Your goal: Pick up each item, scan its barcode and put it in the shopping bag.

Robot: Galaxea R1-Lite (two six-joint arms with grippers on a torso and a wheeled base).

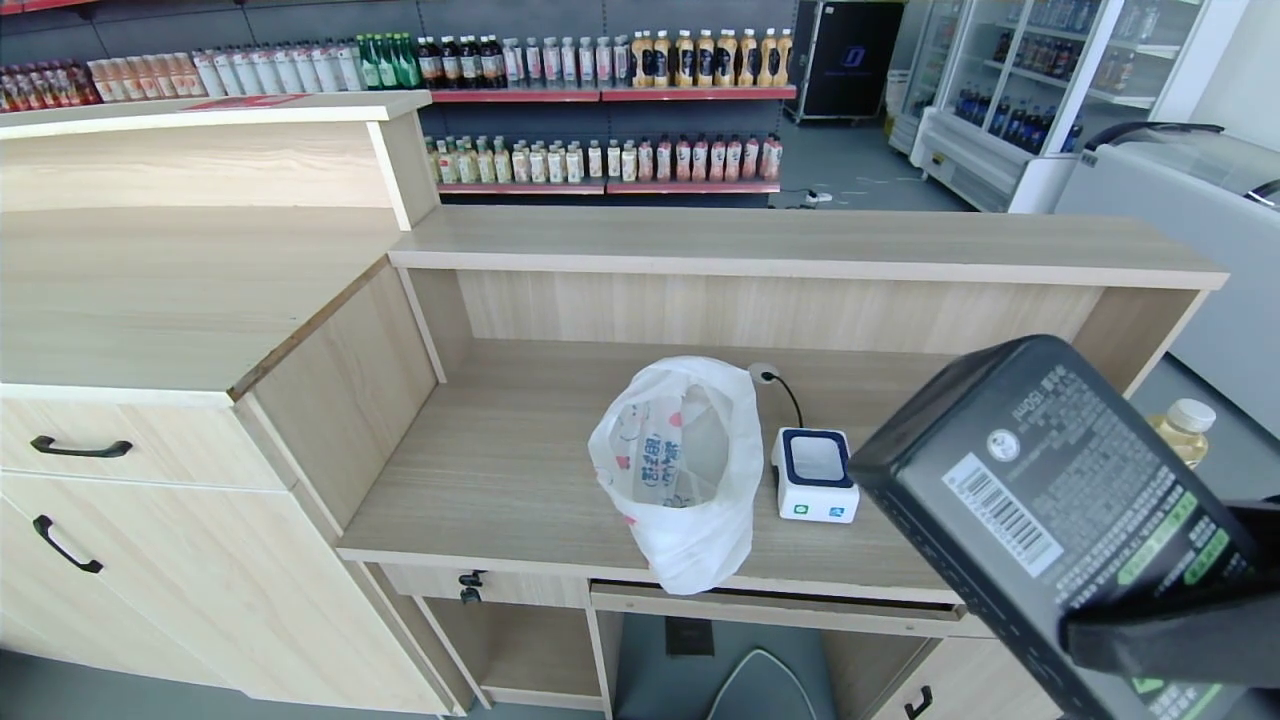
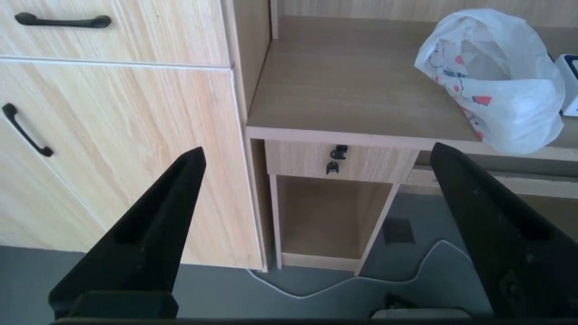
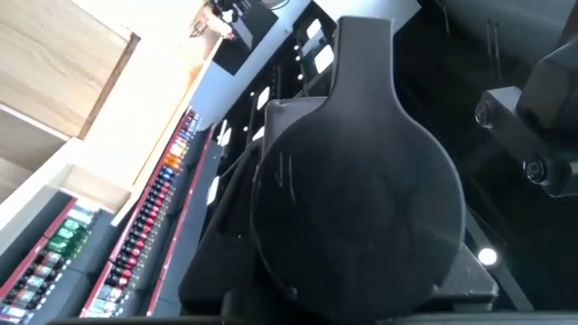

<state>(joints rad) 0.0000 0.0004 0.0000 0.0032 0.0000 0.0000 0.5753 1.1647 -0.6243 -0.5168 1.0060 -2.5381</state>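
Black rectangular carton point(image 1: 1100, 450) sits closest to the head cam, raised off the light wood bench point(image 1: 500, 470) on the robot's right w/ the right gripper point(image 1: 1180, 620) clamped on its lower end; its white barcode label point(image 1: 1005, 512) faces up, w/ small white print & green patches beside it. Left gripper point(image 2: 316, 153) hangs low in front of the bench, fingers spread wide, holding nothing. Count: 1 carton, 1 white plastic shopping bag point(image 1: 680, 470) w/ blue & red print standing open on the bench, 1 white-and-blue scanner point(image 1: 815, 475) just beside it, 1 yellow bottle w/ white cap point(image 1: 1180, 430) behind the carton.
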